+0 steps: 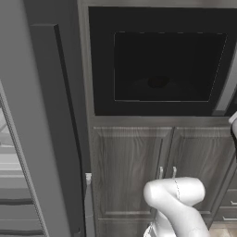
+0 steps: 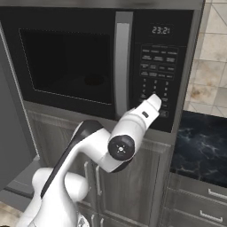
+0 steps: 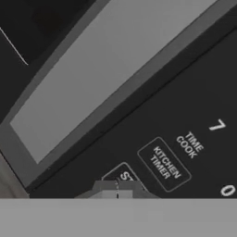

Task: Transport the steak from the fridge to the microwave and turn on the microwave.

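- My hand (image 2: 155, 100) is up against the lower rows of the microwave's keypad (image 2: 156, 80), just right of the grey door handle (image 2: 122, 66); the arm reaches up to it from below the microwave (image 2: 102, 62).
- In the hand view, my fingertips (image 3: 116, 189) look drawn together with no gap between them and nothing held. They sit on a key whose label starts with "ST", most of it hidden, so I judge it to be the start key (image 3: 121, 178).
- The microwave door is closed. Through its dark window I see a small dark lump (image 2: 94, 80) at the middle of the cavity. I take it for the steak, but the glass is too dark to be sure.
- The fridge (image 1: 32, 139) stands left of the microwave with its door open and pale shelves showing.
- The step in hand, as I judge it, is switching the microwave on, the last part of the task.
- To do it well, I push straight into the panel and keep the tips centred on that key.
- The KITCHEN TIMER key (image 3: 163, 163) is just beside it and TIME COOK (image 3: 189, 144) is just past that, so any slide that way risks the wrong key.
- The clock display (image 2: 160, 30) above the keypad reads 23:21, and a change there would confirm the press.
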{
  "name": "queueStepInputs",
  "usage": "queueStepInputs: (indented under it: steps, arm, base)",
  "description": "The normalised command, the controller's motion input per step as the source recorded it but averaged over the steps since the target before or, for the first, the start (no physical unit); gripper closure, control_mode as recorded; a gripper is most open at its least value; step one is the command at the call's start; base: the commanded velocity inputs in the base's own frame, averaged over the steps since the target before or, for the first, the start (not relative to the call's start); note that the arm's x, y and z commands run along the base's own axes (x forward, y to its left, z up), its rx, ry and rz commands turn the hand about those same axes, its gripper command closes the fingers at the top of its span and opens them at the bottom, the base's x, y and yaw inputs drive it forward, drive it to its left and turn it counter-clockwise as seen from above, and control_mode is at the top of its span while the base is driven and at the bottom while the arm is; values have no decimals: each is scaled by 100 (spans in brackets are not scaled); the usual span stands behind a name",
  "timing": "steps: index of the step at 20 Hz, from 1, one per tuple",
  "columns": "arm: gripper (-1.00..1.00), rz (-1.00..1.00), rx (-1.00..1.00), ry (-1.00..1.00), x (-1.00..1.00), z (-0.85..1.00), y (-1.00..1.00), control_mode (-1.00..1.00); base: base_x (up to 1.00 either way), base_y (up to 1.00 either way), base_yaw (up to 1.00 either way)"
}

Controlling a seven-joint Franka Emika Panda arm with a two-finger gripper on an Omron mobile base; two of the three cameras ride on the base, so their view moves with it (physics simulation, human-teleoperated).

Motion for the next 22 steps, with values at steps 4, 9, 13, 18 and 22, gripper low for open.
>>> queueStepInputs:
  steps: [4, 9, 13, 18, 22]
  arm:
    - [100, 0, 5, -3, 9, -24, -24, -100]
    - [100, 0, 6, -5, 26, -5, -14, -100]
    - [100, 0, 7, -10, 41, 0, -3, -100]
    - [100, 0, 7, -7, 69, 2, -7, -100]
    - [100, 0, 1, 0, 100, 24, 0, -100]
  base:
    - [0, 0, 0]
    - [0, 0, 0]
    - [0, 0, 0]
    - [0, 0, 0]
    - [0, 0, 0]
